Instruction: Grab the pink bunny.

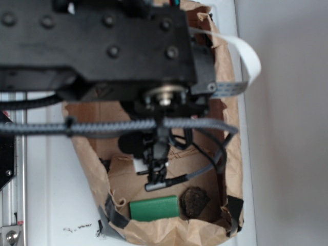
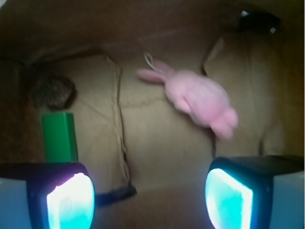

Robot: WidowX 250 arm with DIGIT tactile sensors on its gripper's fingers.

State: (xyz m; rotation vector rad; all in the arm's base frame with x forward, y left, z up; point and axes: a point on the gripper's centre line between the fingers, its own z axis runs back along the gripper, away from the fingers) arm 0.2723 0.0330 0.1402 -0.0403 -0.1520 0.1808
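The pink bunny [image 2: 198, 98] lies on the brown paper floor in the wrist view, up and right of centre, ears and white tag loop toward the upper left. My gripper [image 2: 150, 200] is open, its two glowing pads [image 2: 71, 202] wide apart at the bottom of the frame with only paper between them. The bunny sits ahead of the right pad, apart from it. In the exterior view the gripper [image 1: 155, 171] hangs inside the paper-lined box, and the arm hides the bunny.
A green rectangular block [image 1: 154, 208] [image 2: 59, 137] and a dark brown lumpy ball [image 1: 193, 201] [image 2: 53, 92] lie near the box's front wall. Crumpled paper walls [image 1: 233, 154] ring the box. Cables [image 1: 123, 126] cross above it.
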